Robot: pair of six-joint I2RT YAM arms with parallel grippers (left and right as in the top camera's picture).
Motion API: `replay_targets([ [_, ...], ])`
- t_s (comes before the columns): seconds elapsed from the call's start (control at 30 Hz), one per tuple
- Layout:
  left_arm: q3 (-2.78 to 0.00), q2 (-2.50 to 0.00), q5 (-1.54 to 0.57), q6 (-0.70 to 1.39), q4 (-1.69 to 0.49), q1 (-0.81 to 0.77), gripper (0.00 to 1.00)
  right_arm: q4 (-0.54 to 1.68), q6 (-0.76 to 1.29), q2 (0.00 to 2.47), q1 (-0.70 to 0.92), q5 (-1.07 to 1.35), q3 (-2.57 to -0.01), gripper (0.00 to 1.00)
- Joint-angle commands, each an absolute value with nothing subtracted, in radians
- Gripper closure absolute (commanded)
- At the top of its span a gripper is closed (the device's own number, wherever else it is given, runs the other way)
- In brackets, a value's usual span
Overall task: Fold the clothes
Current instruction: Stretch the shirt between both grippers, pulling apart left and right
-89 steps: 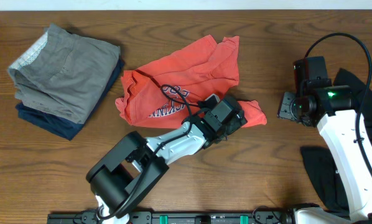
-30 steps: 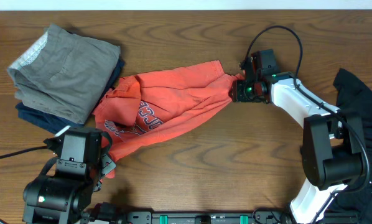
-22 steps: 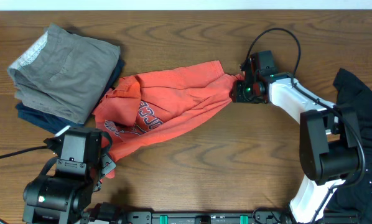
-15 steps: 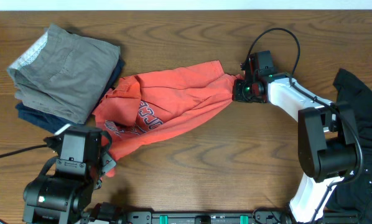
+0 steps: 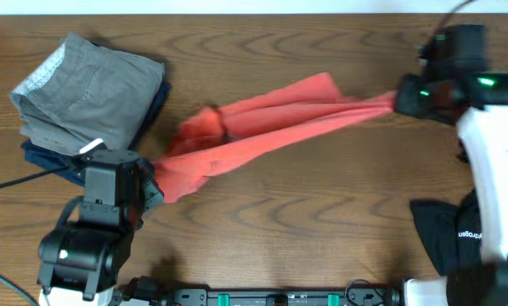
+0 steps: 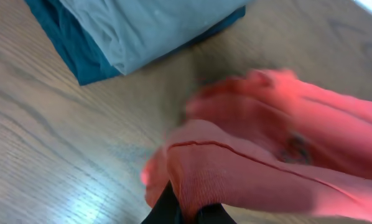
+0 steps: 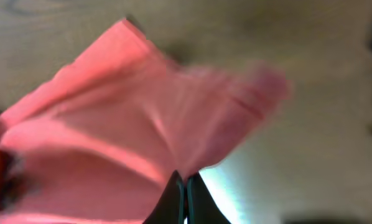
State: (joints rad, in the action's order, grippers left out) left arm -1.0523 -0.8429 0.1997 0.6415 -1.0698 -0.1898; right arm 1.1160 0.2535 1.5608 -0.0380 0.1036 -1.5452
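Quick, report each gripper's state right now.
Left gripper: shut on one end of the coral-red T-shirt.
Right gripper: shut on the opposite end of the coral-red T-shirt.

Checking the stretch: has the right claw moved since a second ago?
Yes. In the overhead view the right claw has swung right, farther from the folded grey garment, pulling the red T-shirt out long.

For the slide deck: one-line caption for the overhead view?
Left gripper and right gripper, both shut, hold the coral-red T-shirt stretched between them.
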Motion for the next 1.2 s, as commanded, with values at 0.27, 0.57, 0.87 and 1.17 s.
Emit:
replay_targets([
  [0.27, -1.050, -0.853, 0.043, 0.619, -1.182, -0.184, 0.94, 1.296, 0.205, 1.591, -0.059, 0.004, -1.425, 0.99],
  [0.57, -1.176, -0.855, -0.102, 0.478, -1.132, -0.184, 0.94, 1.260, 0.200, 1.546, -0.059, 0.078, -1.501, 0.99],
  [0.87, -1.592, -0.927, -0.094, 0.391, -1.131, -0.184, 0.94, 1.292, 0.202, 1.409, -0.060, 0.079, -1.802, 0.99],
  [1.17, -1.925, -0.986, -0.043, 0.348, -1.123, -0.183, 0.94, 1.328, 0.205, 1.283, -0.060, -0.001, -2.005, 0.99],
])
